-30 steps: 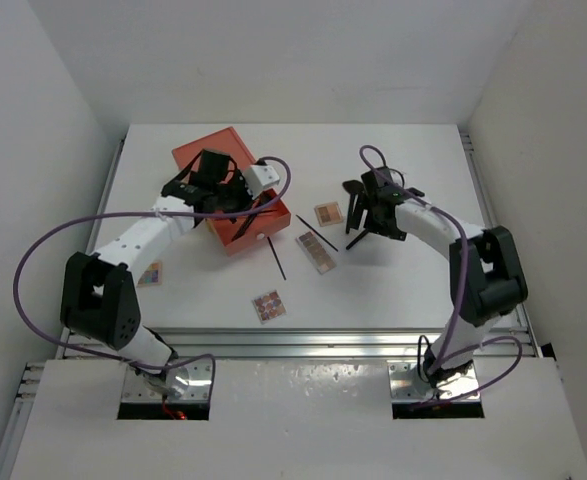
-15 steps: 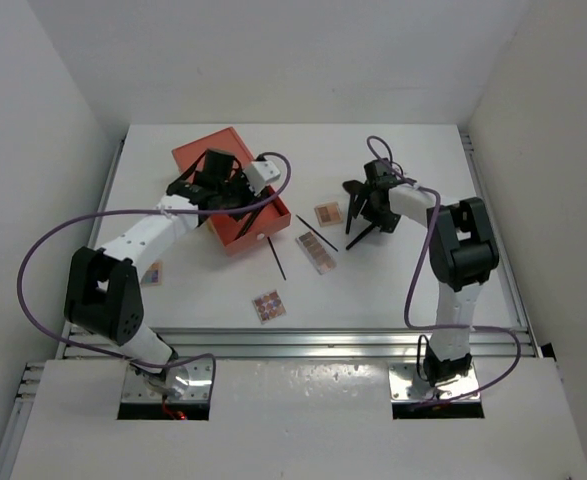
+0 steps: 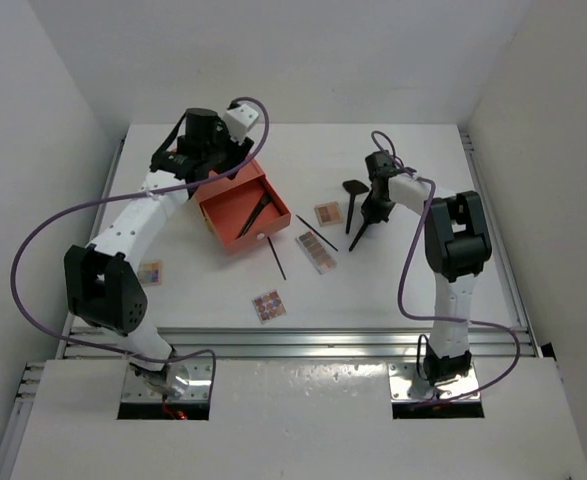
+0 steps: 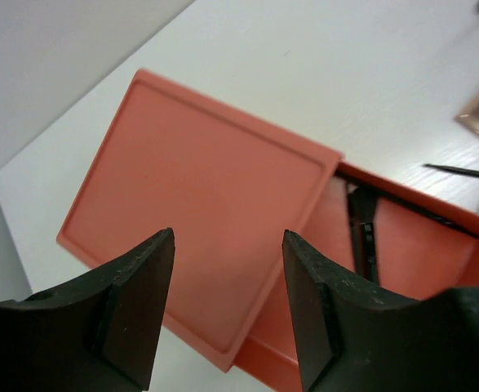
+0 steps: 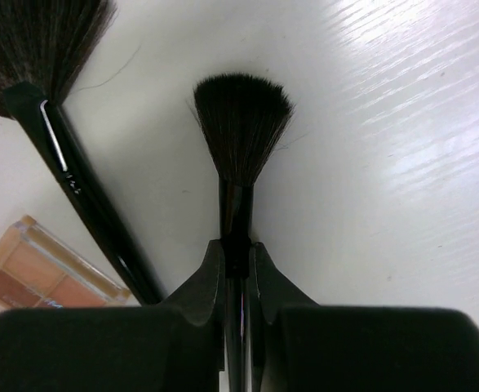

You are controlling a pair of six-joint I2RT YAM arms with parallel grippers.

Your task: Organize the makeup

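My left jaws stand spread with nothing between them, hanging over the flat top of the orange box point(image 4: 198, 204) at about 10 o'clock on the surface point(image 3: 393, 290). The box's drawer point(image 3: 223, 215) is pulled out towards 4 o'clock, and a black brush point(image 3: 255, 213) lies slanted inside it.

My right jaws, out at 2 o'clock, are pressed together on the thin handle of a second brush point(image 5: 241, 122), a little way below the bristles. Whether it is off the surface I cannot tell. Just beside it, towards 9 o'clock in my wrist view, lies a third brush point(image 5: 64, 155) with a wider fan of bristles. Past that brush's handle is a small square palette point(image 5: 43, 273).

Near the middle, a long palette point(image 3: 315, 251) lies between a dark pencil point(image 3: 317, 232) on its 1 o'clock side and the other pencil point(image 3: 277, 257) on its 9 o'clock side. A multicoloured palette point(image 3: 268, 305) sits at 6 o'clock. A fourth palette point(image 3: 150, 272) lies at 8 o'clock, near the surface's left edge.
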